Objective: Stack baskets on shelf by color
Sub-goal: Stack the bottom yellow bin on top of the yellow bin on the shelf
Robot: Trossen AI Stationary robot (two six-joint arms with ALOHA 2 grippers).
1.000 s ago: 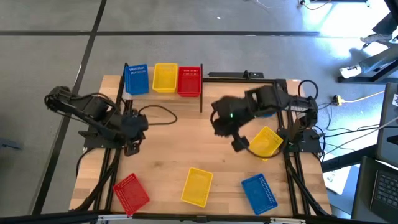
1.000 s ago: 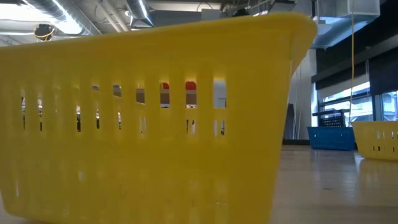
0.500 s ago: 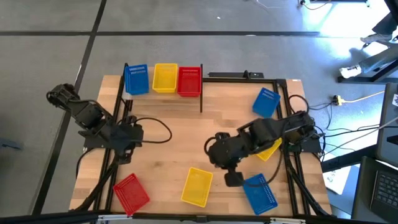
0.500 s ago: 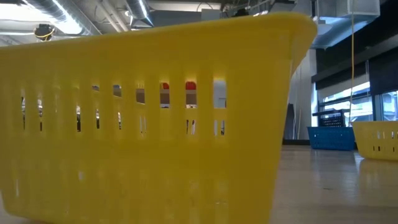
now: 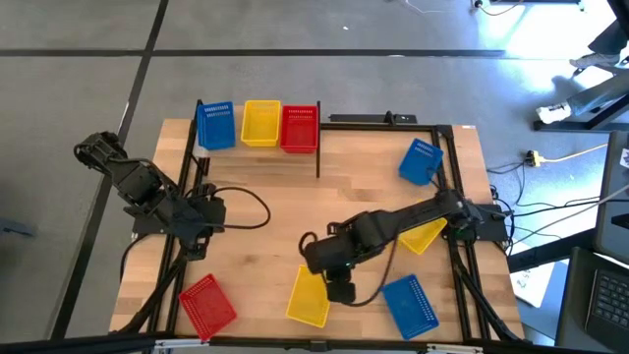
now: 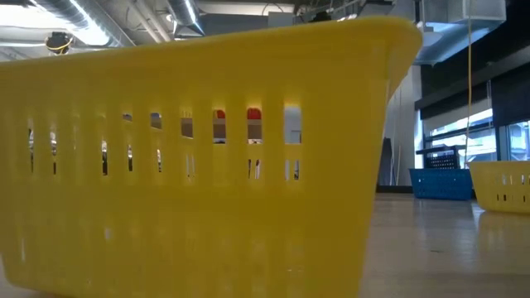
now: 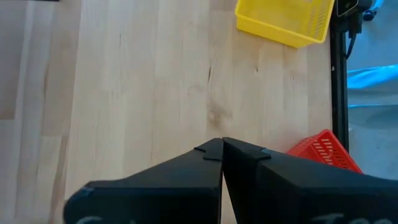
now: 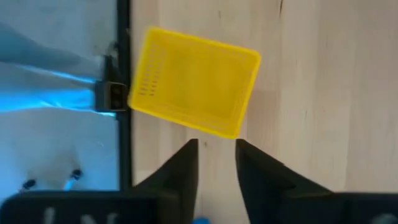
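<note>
R gripper (image 8: 216, 149) – fingers apart, nothing held | yellow basket (image 8: 194, 91) just ahead of tips, on table near front edge | L gripper (image 7: 222, 148) – shut, empty, idle at left side

Two matte black jointed arms (image 5: 393, 228) trailing black cables, each with wedge-shaped fingers (image 8: 180, 171).

Blue (image 5: 215, 126), yellow (image 5: 260, 123), red (image 5: 299, 128) baskets sitting side by side on shelf (image 5: 257, 147). Others lying loose on bench: red (image 5: 207, 304), yellow (image 5: 309, 296), blue (image 5: 409, 304) at near edge; blue (image 5: 421, 161), yellow (image 5: 423, 235) at right.
</note>
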